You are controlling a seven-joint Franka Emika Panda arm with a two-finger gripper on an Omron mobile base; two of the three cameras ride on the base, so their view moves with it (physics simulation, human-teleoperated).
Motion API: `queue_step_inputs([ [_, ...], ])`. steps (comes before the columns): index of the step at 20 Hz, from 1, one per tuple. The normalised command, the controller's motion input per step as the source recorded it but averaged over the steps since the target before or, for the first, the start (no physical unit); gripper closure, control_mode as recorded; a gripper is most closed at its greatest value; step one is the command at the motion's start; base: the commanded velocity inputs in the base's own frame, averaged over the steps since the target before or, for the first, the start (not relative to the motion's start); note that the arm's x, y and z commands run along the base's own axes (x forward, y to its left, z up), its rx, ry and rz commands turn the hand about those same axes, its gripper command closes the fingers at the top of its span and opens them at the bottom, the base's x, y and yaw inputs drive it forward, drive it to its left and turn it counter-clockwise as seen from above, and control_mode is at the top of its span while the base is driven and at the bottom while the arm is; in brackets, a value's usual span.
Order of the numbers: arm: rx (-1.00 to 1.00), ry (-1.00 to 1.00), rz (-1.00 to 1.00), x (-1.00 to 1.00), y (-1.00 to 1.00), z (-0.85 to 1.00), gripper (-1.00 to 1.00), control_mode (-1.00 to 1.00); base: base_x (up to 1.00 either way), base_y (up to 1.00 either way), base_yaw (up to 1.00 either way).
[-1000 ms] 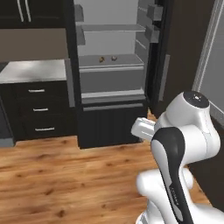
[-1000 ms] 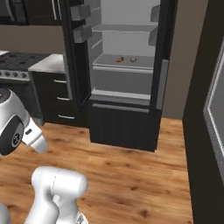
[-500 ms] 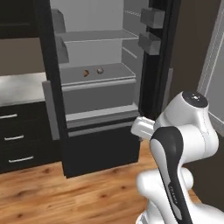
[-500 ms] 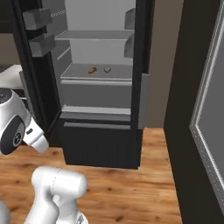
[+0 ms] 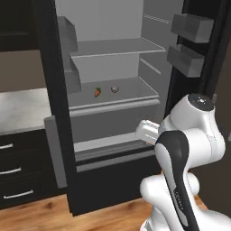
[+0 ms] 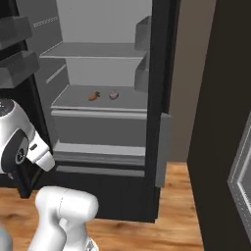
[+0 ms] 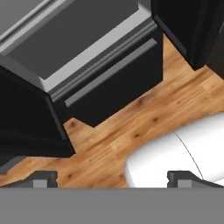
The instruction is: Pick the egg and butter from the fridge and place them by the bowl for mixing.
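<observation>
The fridge (image 5: 49, 90) stands open ahead, black-framed with a light grey inside. On its middle shelf lies the egg (image 5: 114, 89), a small pale ball, just right of an orange carrot (image 5: 97, 92). From the other side the egg (image 6: 113, 94) and the carrot (image 6: 93, 96) lie on the same shelf of the fridge (image 6: 162, 73). My gripper (image 7: 113, 179) is open, its tips wide apart with nothing between them, pointing down at the wooden floor in front of the fridge's bottom drawer (image 7: 109, 74). The butter and the bowl are out of view.
Grey door bins (image 5: 191, 27) hang on the open door at the right, and more bins (image 6: 14, 29) on the left. A light countertop (image 5: 18, 108) over black drawers (image 5: 13, 171) sits left of the fridge. A dark panel (image 6: 220, 122) stands at the right.
The base has driven closer to the fridge, so the fridge looms larger and the counter has slid left. The egg and carrot have stayed on the shelf. The gripper has stayed open.
</observation>
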Motion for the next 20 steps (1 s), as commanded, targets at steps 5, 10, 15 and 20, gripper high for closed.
queue_step_inputs([
  [5, 0.0, 0.0, 0.0, 0.0, 0.0, 0.0, -1.0, 1.0, 0.94, -0.02, 0.05],
  [10, 0.0, 0.0, 0.0, 0.0, 0.0, 0.0, -1.0, 1.0, 0.77, -0.17, 0.03],
  [15, 0.0, 0.0, 0.0, 0.0, 0.0, 0.0, -1.0, 1.0, 0.42, -0.38, 0.0],
  [20, 0.0, 0.0, 0.0, 0.0, 0.0, 0.0, -1.0, 1.0, 0.09, -0.34, 0.01],
])
